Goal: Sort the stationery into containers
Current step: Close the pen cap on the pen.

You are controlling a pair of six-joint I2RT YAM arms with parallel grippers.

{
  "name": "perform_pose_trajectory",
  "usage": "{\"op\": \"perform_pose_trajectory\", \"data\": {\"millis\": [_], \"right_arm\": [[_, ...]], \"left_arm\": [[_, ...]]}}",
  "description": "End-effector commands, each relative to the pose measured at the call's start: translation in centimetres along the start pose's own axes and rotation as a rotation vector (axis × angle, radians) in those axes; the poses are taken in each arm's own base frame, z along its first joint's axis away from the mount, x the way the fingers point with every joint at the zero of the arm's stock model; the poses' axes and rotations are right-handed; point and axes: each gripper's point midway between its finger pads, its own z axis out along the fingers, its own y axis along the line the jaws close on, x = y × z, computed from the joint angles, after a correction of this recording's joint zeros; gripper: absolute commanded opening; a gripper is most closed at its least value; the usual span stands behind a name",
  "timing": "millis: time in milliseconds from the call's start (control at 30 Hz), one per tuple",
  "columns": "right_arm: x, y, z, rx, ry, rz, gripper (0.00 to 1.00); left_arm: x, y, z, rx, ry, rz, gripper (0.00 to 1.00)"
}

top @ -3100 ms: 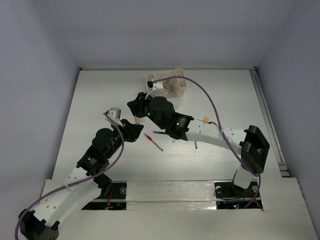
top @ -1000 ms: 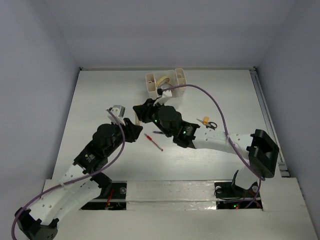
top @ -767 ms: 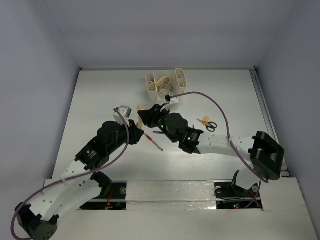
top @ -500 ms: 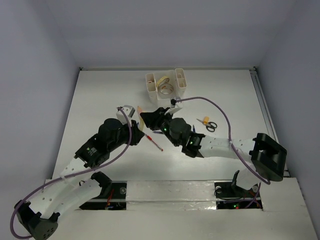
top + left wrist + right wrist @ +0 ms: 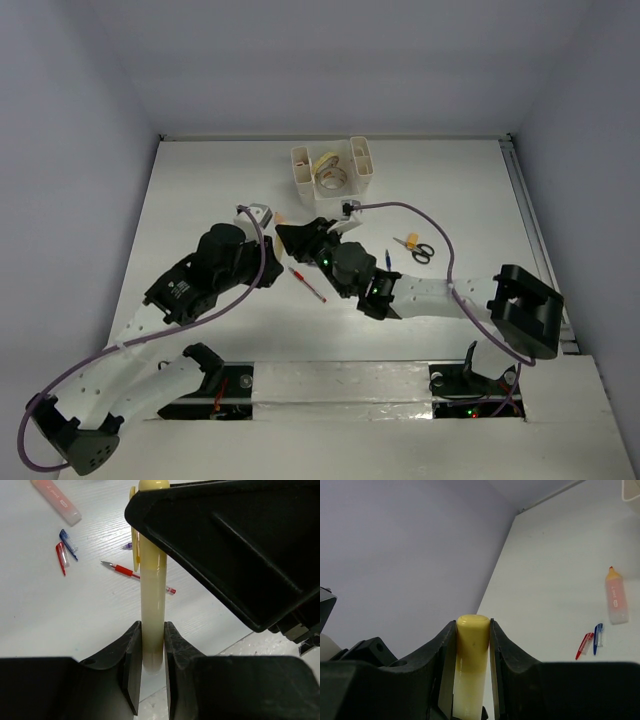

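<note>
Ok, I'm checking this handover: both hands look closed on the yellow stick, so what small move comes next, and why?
Probably open the left hand: it and the right hand are both shut on the yellow stick, which cannot travel to the white organizer until one lets go.

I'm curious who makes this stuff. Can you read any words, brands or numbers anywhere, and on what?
No text here can be read.
On the pink stick: a small printed label, too blurred to read.
On the yellow stick: no print shows.
Elsewhere: nothing legible in any view.
</note>
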Motion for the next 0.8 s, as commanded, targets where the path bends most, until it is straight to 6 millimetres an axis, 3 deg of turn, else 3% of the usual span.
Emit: {"op": "perform_pose_trajectory", "data": {"millis": [0, 67, 100, 233, 267, 300, 333, 367, 400, 467, 500, 533, 567, 667, 733, 767], "right_arm": [[14.4, -7.6, -9.2, 0.108, 0.574, -0.284, 0.00], [10.9, -7.2, -7.2, 0.108, 0.501, -0.278, 0.00], [8.7, -5.8, -6.5, 0.078, 0.456, -0.264, 0.00], [0.1, -4.0, -2.1, 0.088, 0.259, -0.287, 0.00], [-2.2, -2.9, -1.1, 0.080, 0.198, -0.299, 0.00], [-4.7, -3.4, -0.1, 0.106, 0.136, -0.298, 0.00], [-6.0, -3.1, 0.3, 0.105, 0.114, -0.293, 0.00], [-7.3, -2.8, 0.8, 0.103, 0.088, -0.294, 0.00], [-9.8, -2.3, 1.6, 0.106, 0.026, -0.289, 0.00], [-11.4, -2.8, 2.7, 0.133, -0.005, -0.314, 0.00], [-13.5, -2.7, 3.5, 0.143, -0.044, -0.310, 0.00], [-14.2, -3.1, 4.0, 0.156, -0.057, -0.316, 0.00], [-14.1, -4.2, 4.7, 0.185, -0.043, -0.327, 0.00], [-16.1, -4.9, 6.2, 0.200, -0.077, -0.341, 0.00], [-16.3, -5.9, 7.3, 0.225, -0.081, -0.365, 0.00], [-17.6, -5.6, 8.0, 0.220, -0.115, -0.390, 0.00]], "left_arm": [[-21.1, -4.4, -9.6, 0.139, -0.826, -0.061, 0.00], [-20.0, -4.6, -8.7, 0.160, -0.783, -0.063, 0.00], [-18.4, -4.7, -7.5, 0.178, -0.731, -0.053, 0.00], [-13.3, -4.5, -4.8, 0.207, -0.562, -0.010, 0.00], [-12.4, -4.2, -4.4, 0.204, -0.532, -0.004, 0.04], [-10.9, -4.1, -4.2, 0.216, -0.497, 0.005, 0.09], [-9.7, -4.0, -4.0, 0.218, -0.462, 0.010, 0.14], [-9.0, -4.0, -4.1, 0.227, -0.448, 0.014, 0.27], [-8.3, -4.2, -4.5, 0.251, -0.439, 0.027, 0.35], [-7.5, -4.2, -5.4, 0.265, -0.434, 0.042, 0.53], [-7.2, -4.1, -5.7, 0.264, -0.431, 0.050, 0.57], [-7.2, -4.1, -6.1, 0.265, -0.441, 0.055, 0.60], [-7.4, -4.0, -6.9, 0.264, -0.469, 0.058, 0.65], [-7.7, -3.8, -7.7, 0.253, -0.505, 0.073, 0.72], [-8.1, -3.4, -8.1, 0.236, -0.536, 0.075, 0.78], [-8.1, -3.2, -8.1, 0.224, -0.544, 0.082, 0.98]]}}
